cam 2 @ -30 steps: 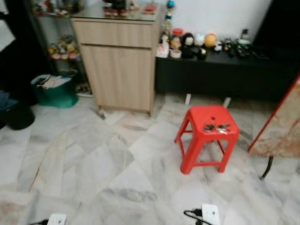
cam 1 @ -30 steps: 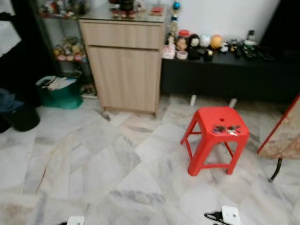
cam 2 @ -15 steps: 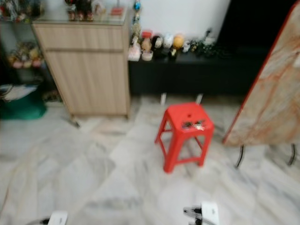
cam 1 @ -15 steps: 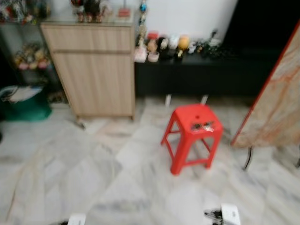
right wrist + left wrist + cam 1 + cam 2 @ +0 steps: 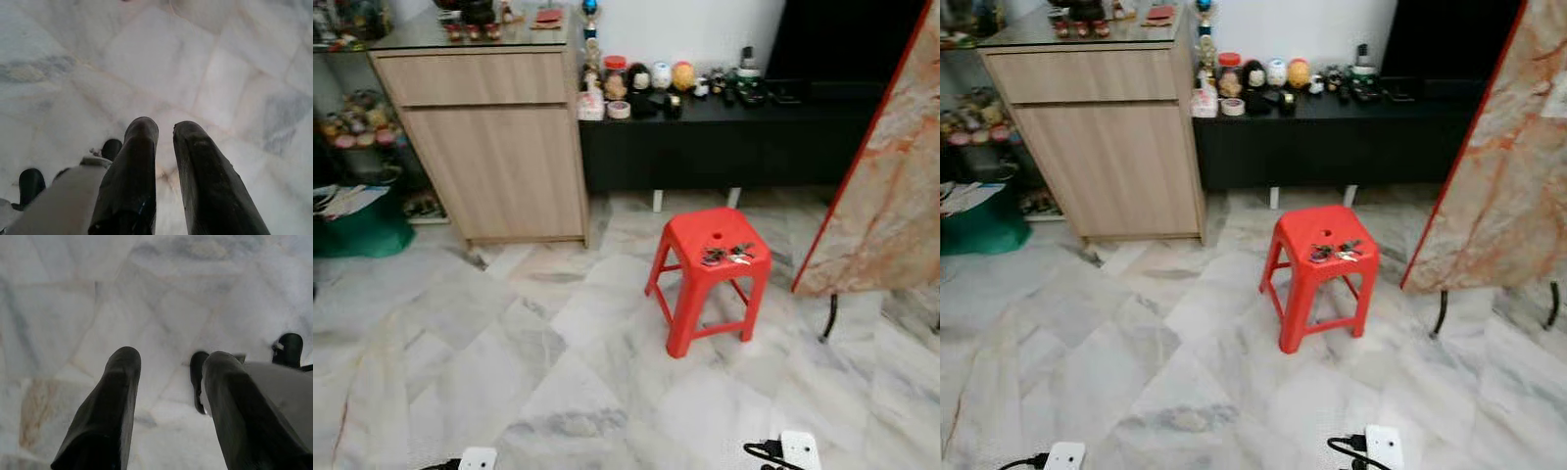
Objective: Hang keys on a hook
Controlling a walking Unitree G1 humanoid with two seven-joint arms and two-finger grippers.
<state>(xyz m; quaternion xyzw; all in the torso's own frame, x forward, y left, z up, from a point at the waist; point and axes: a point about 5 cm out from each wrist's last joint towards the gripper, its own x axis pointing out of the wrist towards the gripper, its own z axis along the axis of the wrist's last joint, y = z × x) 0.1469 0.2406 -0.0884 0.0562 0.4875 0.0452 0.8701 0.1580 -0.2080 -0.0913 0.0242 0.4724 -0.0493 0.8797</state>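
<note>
Two grippers, both hanging idle over the marble floor (image 5: 509,362); left gripper (image 5: 166,396), fingers spread well apart, nothing between them; right gripper (image 5: 164,161), fingers nearly together with a narrow gap, pinching nothing; each points down at bare tile beside the robot's feet.

Item, near: two white devices with black leads on the robot's own arms, at the bottom edge of the head views, one left (image 5: 477,458), one right (image 5: 797,448).

Item, middle: red plastic stool (image 5: 690,284), standing upright on the floor, well apart from both grippers; keys (image 5: 725,256) lie on its seat, toward the seat's right side, in front of the centre hole; the bunch is spread flat, its long axis running roughly left to right across the seat; which way any single key points is too small to tell.

Item, right: marble-patterned slab with red edge (image 5: 891,196), leaning just beside the stool.

Item, far: wooden cabinet (image 5: 494,147); low black shelf (image 5: 724,147) with jars and small figures; green bin (image 5: 357,220) at far left.

Change: against a second ago the whole scene has slid leftward and sharpened, the stool now nearer centre; the camera has turned, the things have not moved; judged, the robot is lining up its approach to the keys; pickup not yet begun; no hook identified.
</note>
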